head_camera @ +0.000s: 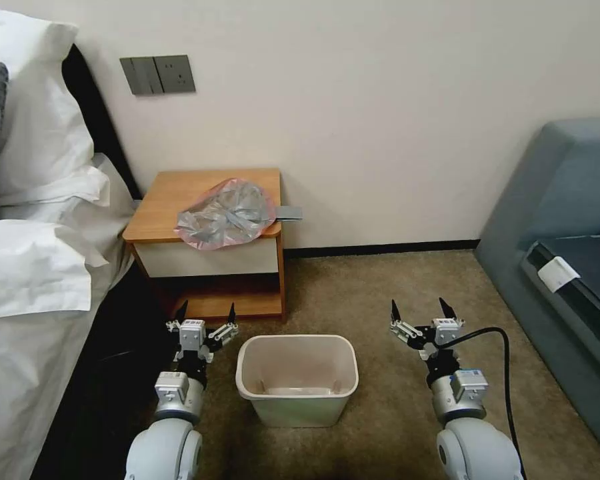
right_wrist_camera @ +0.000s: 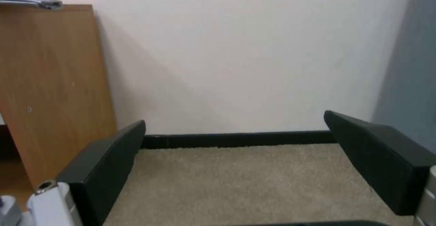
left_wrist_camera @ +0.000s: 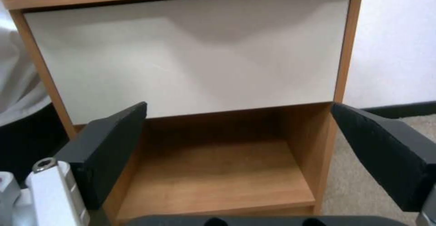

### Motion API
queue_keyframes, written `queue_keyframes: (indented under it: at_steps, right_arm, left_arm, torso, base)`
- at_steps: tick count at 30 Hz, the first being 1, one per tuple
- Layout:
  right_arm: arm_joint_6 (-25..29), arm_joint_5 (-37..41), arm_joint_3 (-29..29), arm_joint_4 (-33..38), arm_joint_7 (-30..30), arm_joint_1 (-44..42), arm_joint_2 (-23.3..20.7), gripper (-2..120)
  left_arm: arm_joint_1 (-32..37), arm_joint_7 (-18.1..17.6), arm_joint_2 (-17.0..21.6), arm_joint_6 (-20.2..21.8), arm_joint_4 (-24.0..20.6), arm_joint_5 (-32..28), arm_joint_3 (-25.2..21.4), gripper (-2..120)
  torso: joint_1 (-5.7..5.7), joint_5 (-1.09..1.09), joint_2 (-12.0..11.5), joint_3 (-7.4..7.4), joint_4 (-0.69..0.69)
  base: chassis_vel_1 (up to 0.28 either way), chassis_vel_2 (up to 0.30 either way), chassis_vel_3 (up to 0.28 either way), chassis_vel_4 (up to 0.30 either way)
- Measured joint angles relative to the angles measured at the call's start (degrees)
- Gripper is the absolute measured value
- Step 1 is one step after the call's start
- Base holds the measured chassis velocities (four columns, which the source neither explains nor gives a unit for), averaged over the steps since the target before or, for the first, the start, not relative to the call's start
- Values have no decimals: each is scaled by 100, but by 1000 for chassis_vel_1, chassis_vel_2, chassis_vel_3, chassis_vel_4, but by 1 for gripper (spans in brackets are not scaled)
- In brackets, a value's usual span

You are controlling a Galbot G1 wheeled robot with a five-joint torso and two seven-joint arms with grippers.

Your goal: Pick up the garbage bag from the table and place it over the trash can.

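I see the garbage bag point(head_camera: 225, 215) lying on the tabletop point(head_camera: 180, 200), and my left hand point(head_camera: 207, 312) and right hand point(head_camera: 421, 308) wait wide apart beside the trash can point(head_camera: 297, 377).

The garbage bag point(head_camera: 227, 213) is lying on the table point(head_camera: 173, 193), overhanging its front edge; the trash can point(head_camera: 297, 377) is sitting on the floor before the table, slightly right.

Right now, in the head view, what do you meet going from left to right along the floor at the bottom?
Bed → left gripper, open → trash can → right gripper, open → sofa. The table with the garbage bag stands farther back.
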Motion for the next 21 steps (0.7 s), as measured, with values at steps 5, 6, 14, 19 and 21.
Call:
queue_keyframes:
  at_steps: [5,6,14,19,21]
  right_arm:
    - [0,0,0,0,0,0,0,100]
    - [0,0,0,0,0,0,0,100]
    - [1,0,0,0,0,0,0,100]
    - [0,0,0,0,0,0,0,100]
    - [0,0,0,0,0,0,0,100]
  left_arm:
    - [0,0,0,0,0,0,0,100]
    - [0,0,0,0,0,0,0,100]
    - [0,0,0,0,0,0,0,100]
    - [0,0,0,0,0,0,0,100]
    - [0,0,0,0,0,0,0,100]
  torso:
    - [0,0,0,0,0]
    - [0,0,0,0,0]
    - [0,0,0,0,0]
    - [0,0,0,0,0]
    - [0,0,0,0,0]
  base:
    - [0,0,0,0]
    - [0,0,0,0]
    - [0,0,0,0]
    - [0,0,0,0]
    - [0,0,0,0]
